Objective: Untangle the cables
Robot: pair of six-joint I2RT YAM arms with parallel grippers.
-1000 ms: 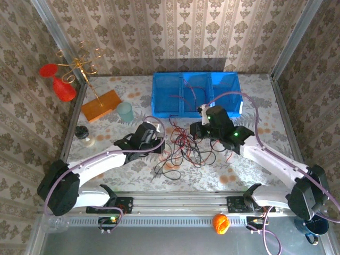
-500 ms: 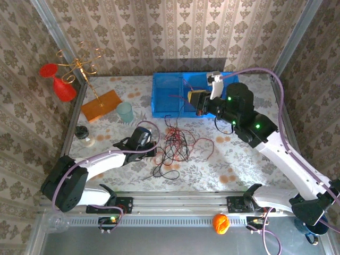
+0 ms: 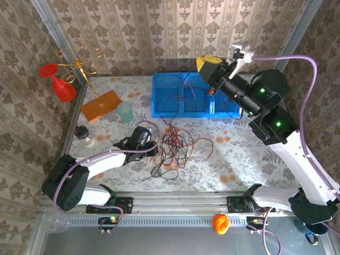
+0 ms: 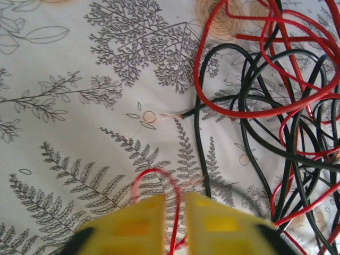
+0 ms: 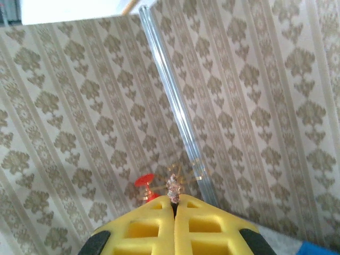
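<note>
My left gripper point(image 3: 153, 147) has hardly moved in the last half second. It sits low on the table at the left edge of the cables point(image 3: 175, 144), and in its wrist view the yellow fingers point(image 4: 143, 223) are nearly closed, with one red strand running through the thin gap between them. The heap of red and black loops lies where it did, just in front of the blue bin point(image 3: 159, 95). What has changed is a thin black strand that now rises out of it, crossing over the bin. My right gripper point(image 3: 208, 64) was hovering over the bin's middle compartment. It has since swung up and back and is now high against the rear wall with the arm stretched out. Its fingers point(image 5: 143, 228) are pressed flat together, with a frayed wire end poking out at the tips. As for the surface, a pale floral cloth covers the table point(image 3: 255, 154). From the left it carries a gold wire stand point(image 3: 79, 66) with red pieces, a small bottle point(image 3: 84, 134), an orange block point(image 3: 101, 104) and a pale green cup point(image 3: 126, 112). Damask wallpaper point(image 3: 159, 32) lines the walls between metal corner posts. On the front ledge sit an orange ball point(image 3: 220, 223) and, far right, a dark mug point(image 3: 313, 229).
</note>
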